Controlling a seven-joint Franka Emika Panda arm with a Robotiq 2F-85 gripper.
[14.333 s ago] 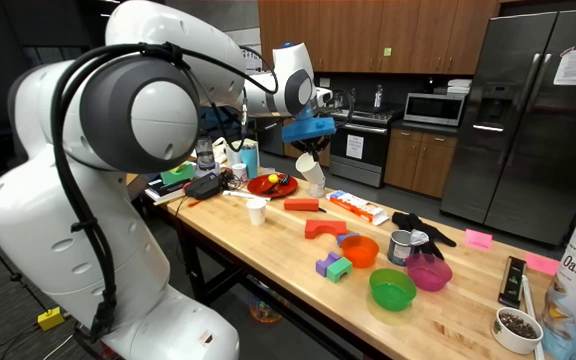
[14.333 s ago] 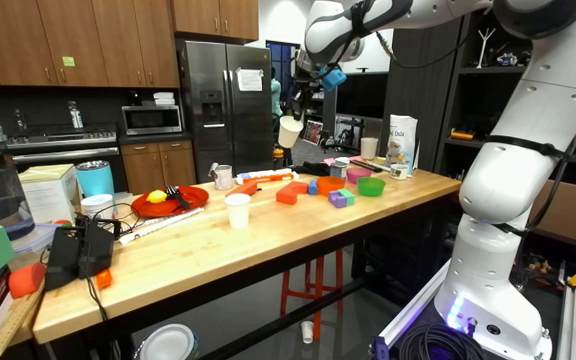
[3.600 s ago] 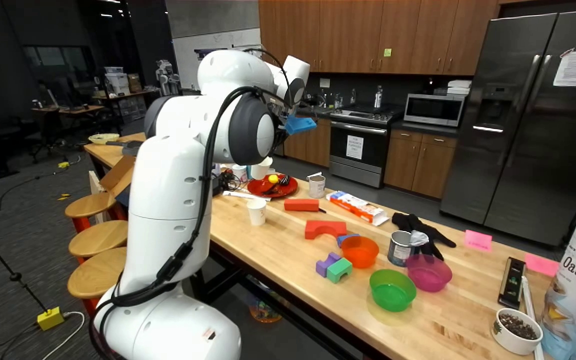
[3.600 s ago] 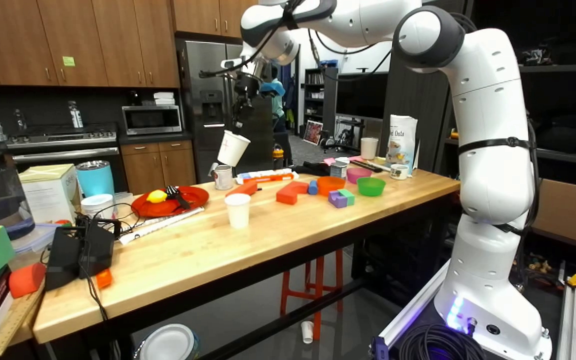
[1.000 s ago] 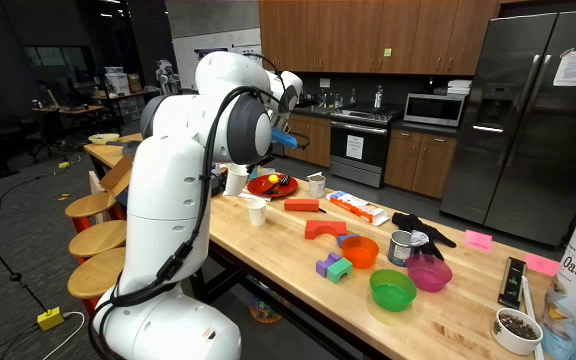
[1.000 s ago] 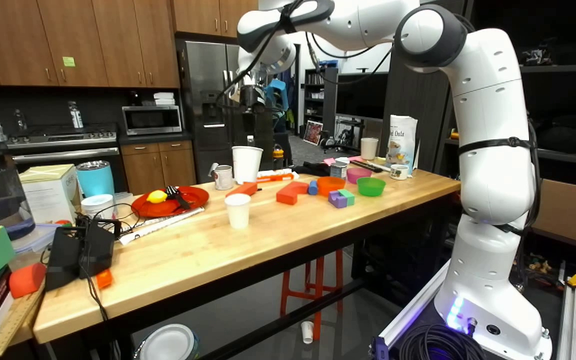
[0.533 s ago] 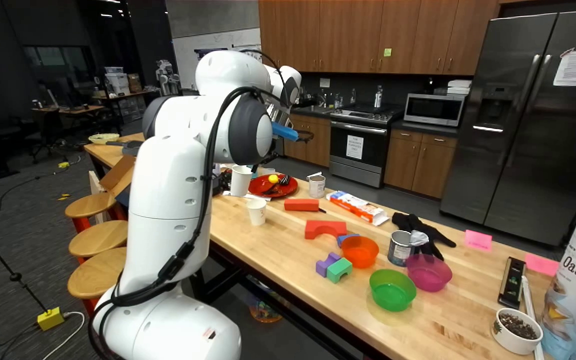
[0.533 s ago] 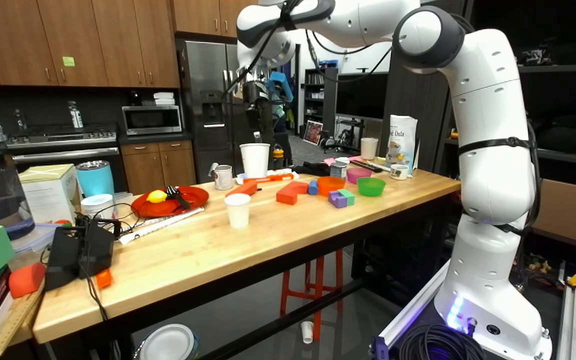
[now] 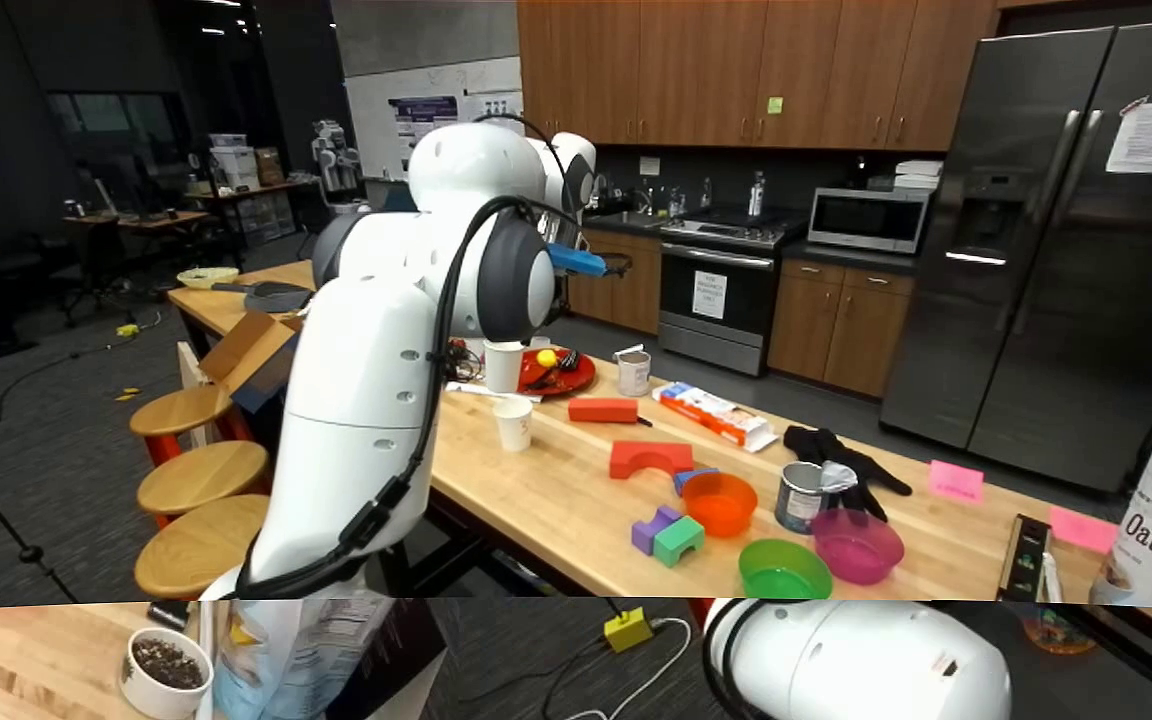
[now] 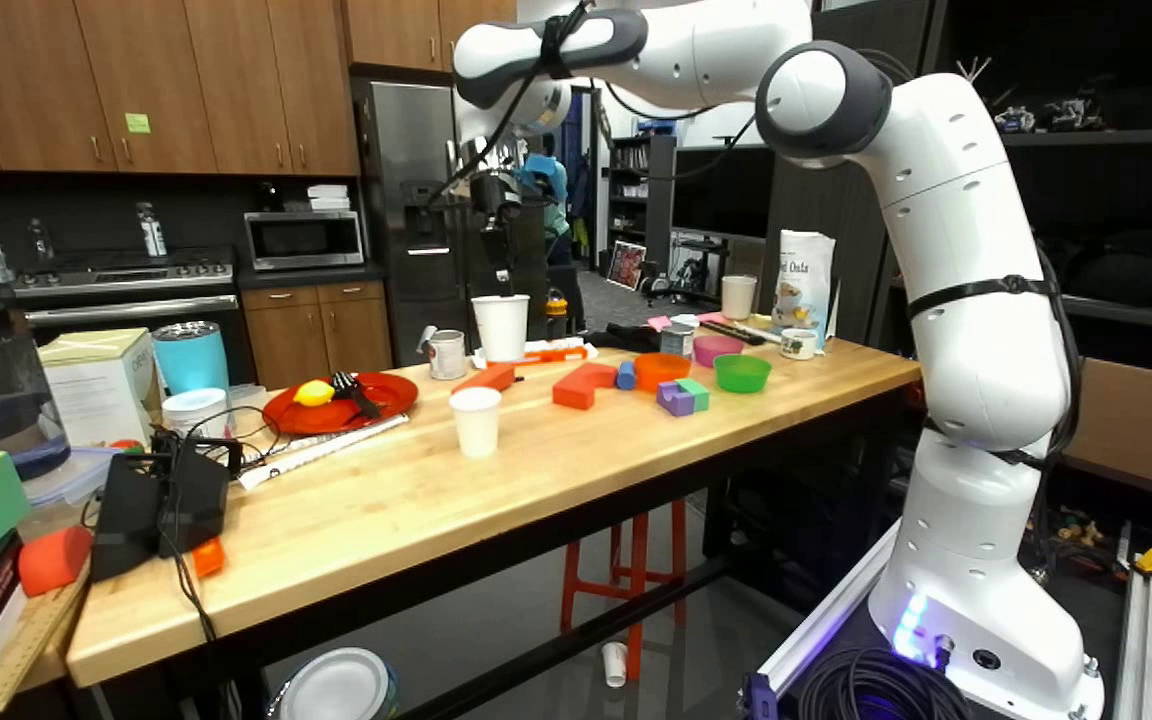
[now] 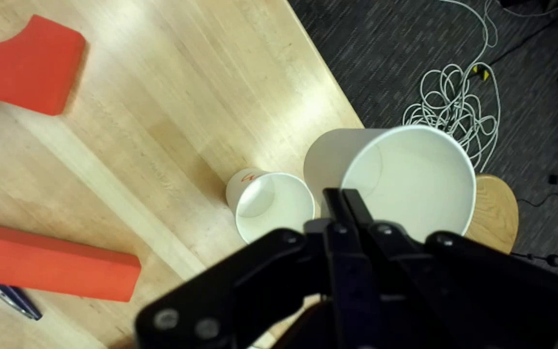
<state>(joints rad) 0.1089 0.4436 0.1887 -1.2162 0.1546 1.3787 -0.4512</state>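
Gripper [image 11: 343, 193], nearly closed, pinches a big cup [image 11: 410, 174] (by its rim); in the wrist view a small cup [image 11: 276, 206] stands left.

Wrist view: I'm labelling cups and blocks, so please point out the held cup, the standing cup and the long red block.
Held cup [image 11: 407, 182], wrist view: inner wall.
Standing cup [image 11: 285, 206], wrist view: inner wall.
Long red block [image 11: 54, 269], wrist view: middle of its visible face.

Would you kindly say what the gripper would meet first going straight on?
Pointing down, the gripper would probably bring its held cup onto the standing cup, though depth is unclear: possibly the table beside it.
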